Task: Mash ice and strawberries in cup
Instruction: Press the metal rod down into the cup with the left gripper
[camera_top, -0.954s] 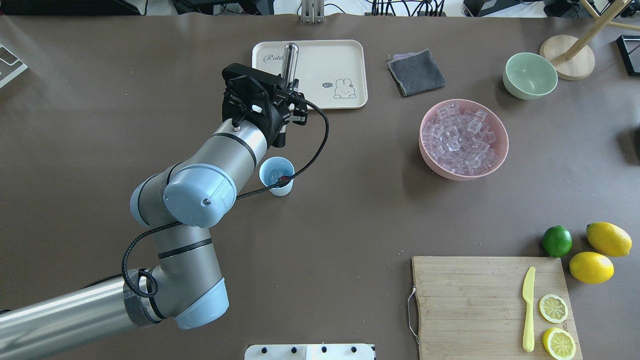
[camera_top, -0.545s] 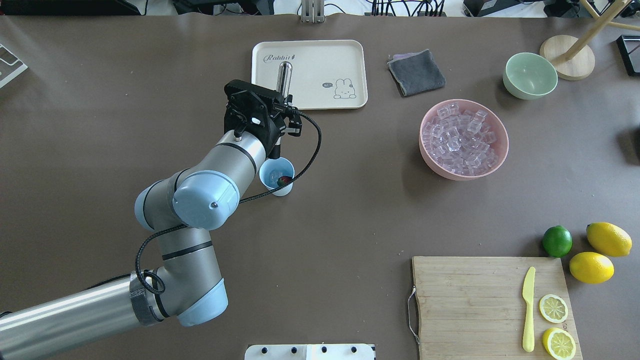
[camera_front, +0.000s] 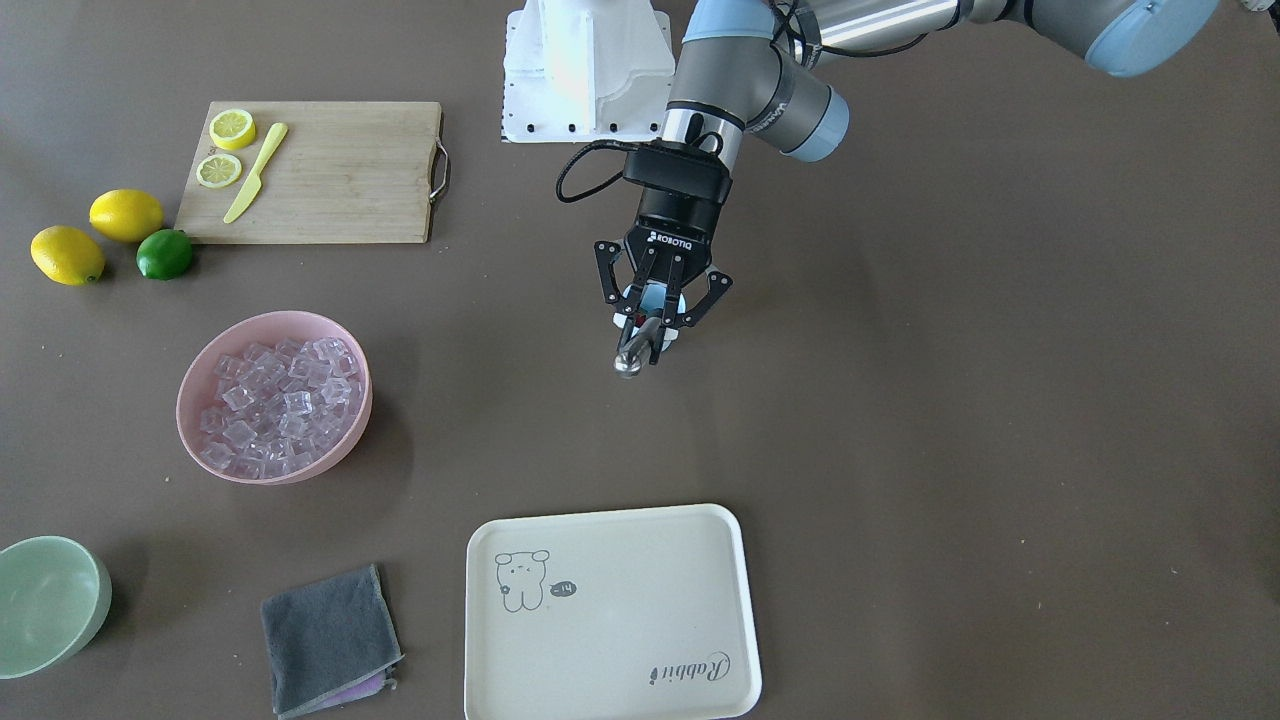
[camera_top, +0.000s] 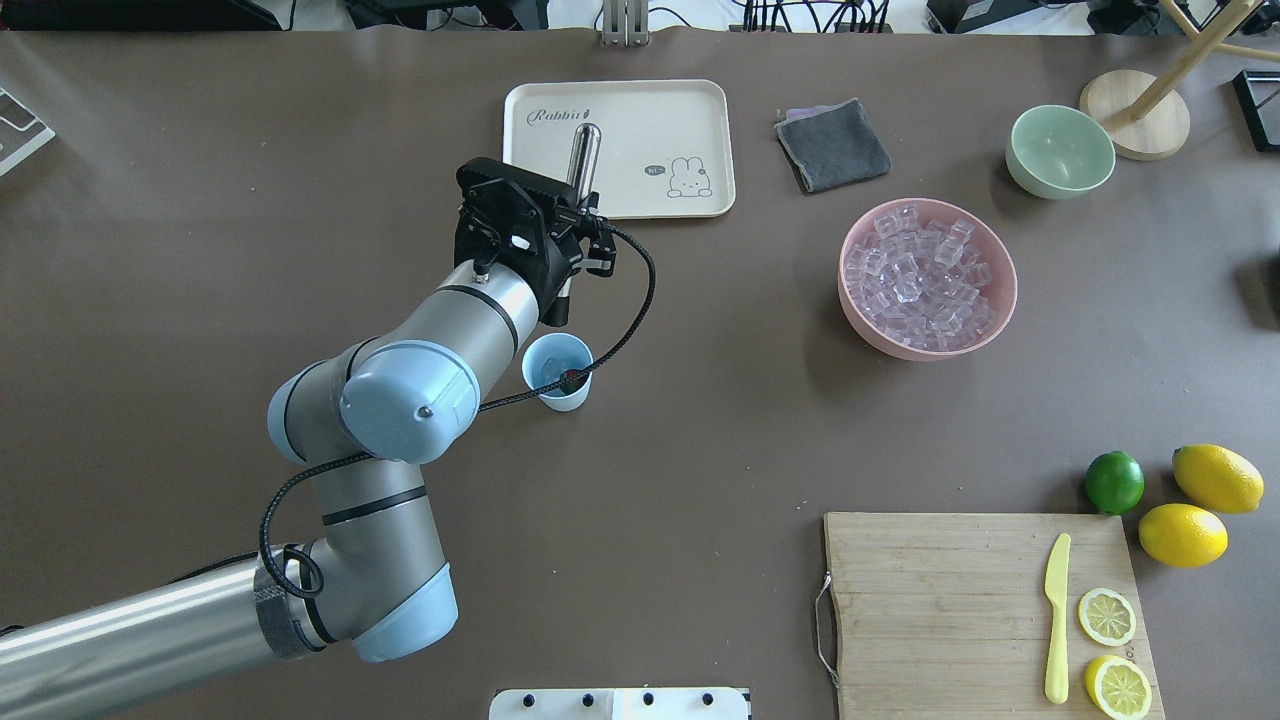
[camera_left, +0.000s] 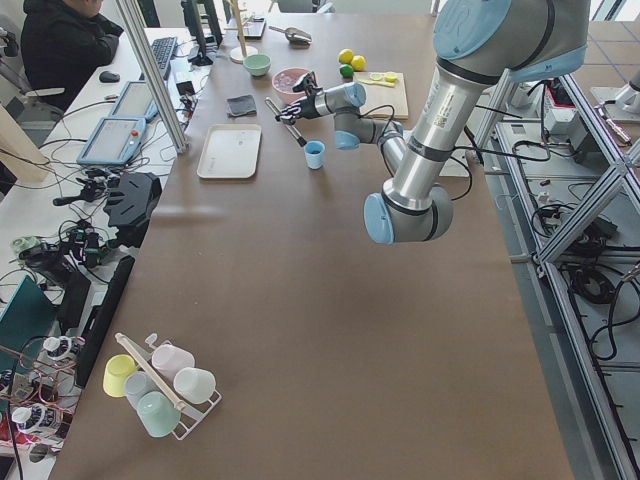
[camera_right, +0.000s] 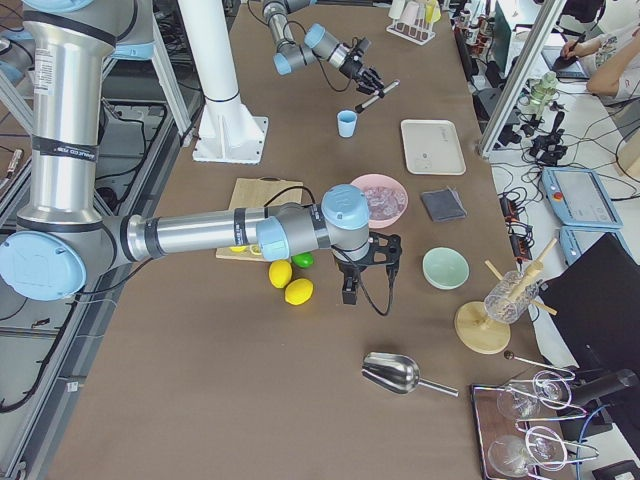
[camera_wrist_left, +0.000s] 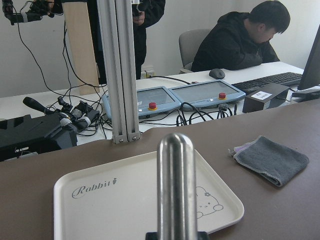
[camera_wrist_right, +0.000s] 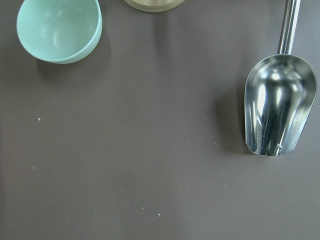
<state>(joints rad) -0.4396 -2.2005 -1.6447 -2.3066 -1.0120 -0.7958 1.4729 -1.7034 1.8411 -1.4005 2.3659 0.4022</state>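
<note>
Left pincer (camera_front: 655, 318) pinches muddler (camera_top: 583, 150), shaft tilted, top toward tray (camera_top: 700, 100). We see cup (camera_top: 566, 400) on counter (camera_top: 700, 420) just robot-side of lower tip, holding ice (camera_top: 545, 365), strawberry (camera_top: 571, 377). Right pincer (camera_right: 365, 262) far; state we cannot tell.

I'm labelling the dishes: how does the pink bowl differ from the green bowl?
The pink bowl is wider than the green bowl. The pink bowl holds a heap of ice cubes; the green bowl is empty. Both are round, plain and upright.

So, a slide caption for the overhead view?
Jaws of the left gripper clamp a tilted metal muddler near the blue cup.
</note>
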